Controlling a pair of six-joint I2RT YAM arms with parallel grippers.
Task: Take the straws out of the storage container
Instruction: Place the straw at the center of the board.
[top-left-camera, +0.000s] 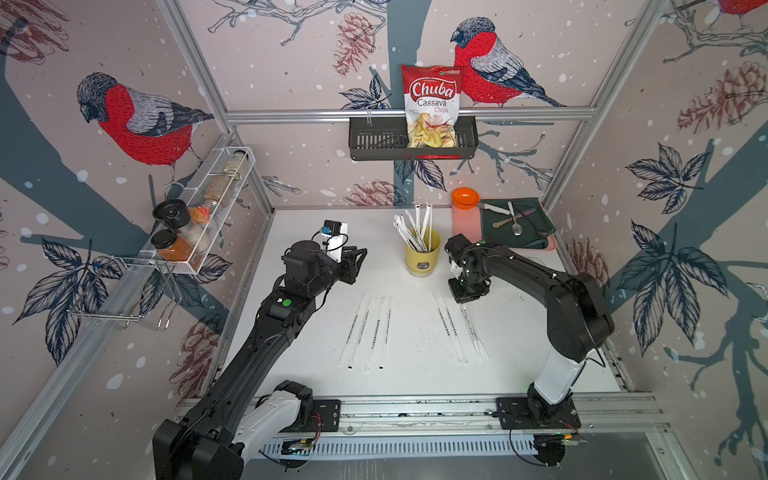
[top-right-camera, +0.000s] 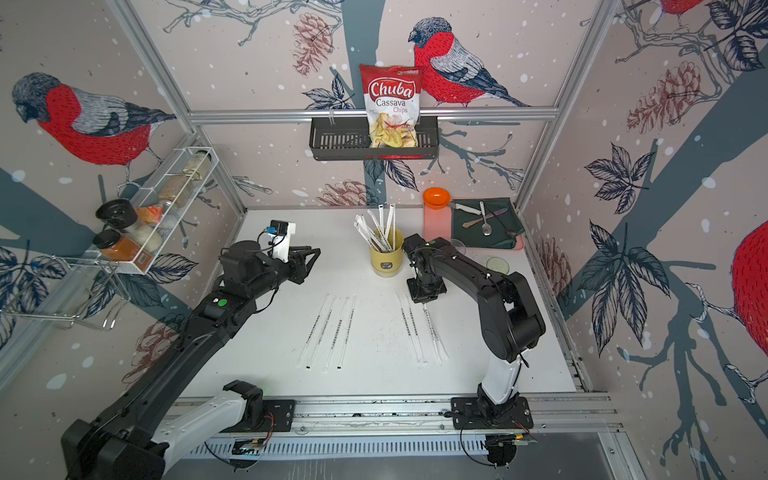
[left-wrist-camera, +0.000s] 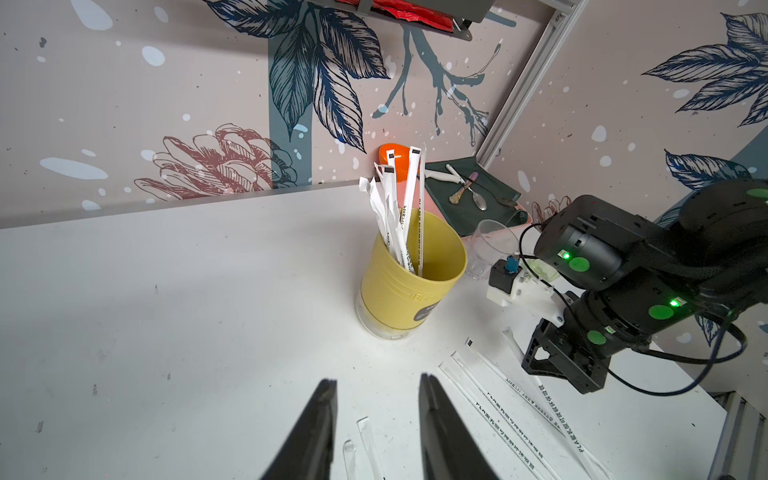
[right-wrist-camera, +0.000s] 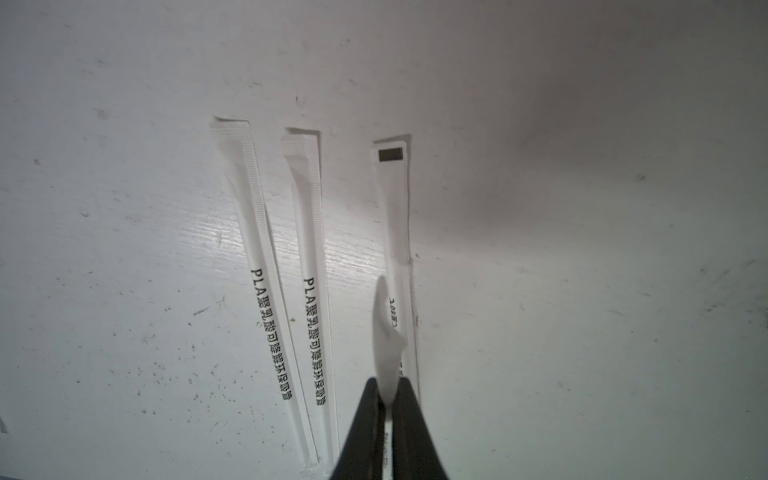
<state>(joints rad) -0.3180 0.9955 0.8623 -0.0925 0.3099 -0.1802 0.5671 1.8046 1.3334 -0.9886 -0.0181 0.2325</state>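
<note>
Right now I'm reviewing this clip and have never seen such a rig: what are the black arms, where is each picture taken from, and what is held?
Two robot arms stand on a rail at the front edge of the table. Both top views look down from two overhead cameras; each wrist view comes from a camera on that arm. A yellow storage container stands near the back with straws sticking out of it; more straws lie flat in two groups in front. The left end effector is open and empty, facing the container. The right end effector pinches one straw's end over three lying flat.
</note>
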